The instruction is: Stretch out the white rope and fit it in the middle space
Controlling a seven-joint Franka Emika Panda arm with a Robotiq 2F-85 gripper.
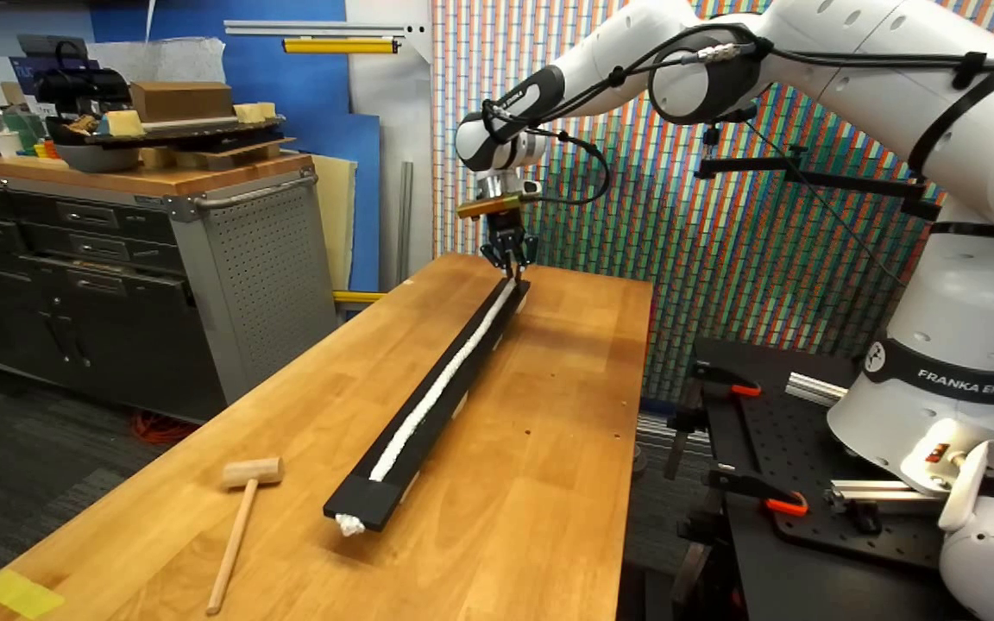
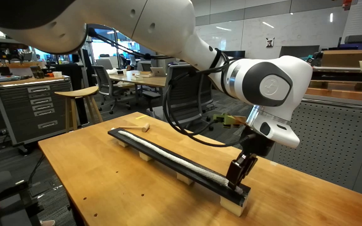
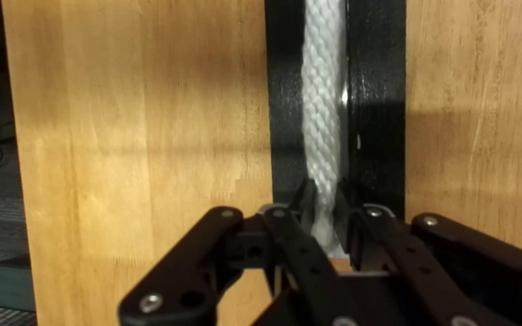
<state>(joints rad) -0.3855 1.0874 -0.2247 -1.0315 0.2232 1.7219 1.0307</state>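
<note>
While arm (image 2: 168, 28) arches over tabletop (image 1: 566, 379), claw (image 3: 324, 194) points down, clamped on white rope (image 3: 322, 81) near end.

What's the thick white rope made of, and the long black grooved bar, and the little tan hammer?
Thick white braided rope: probably synthetic fibre; the plaited strands shine slightly, but cotton is possible.
Long black grooved bar: perhaps painted wood, plastic or metal, I can't tell; glints suggest smooth gloss.
Little tan hammer: likely bare wood, from its matte, pale brown look.

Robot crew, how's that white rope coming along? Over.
Gripper astride the white rope near one end, pinch unclear. Rope laid along the middle space, seating depth unclear. Mallet off to one side, seemingly not obstructing.
</note>
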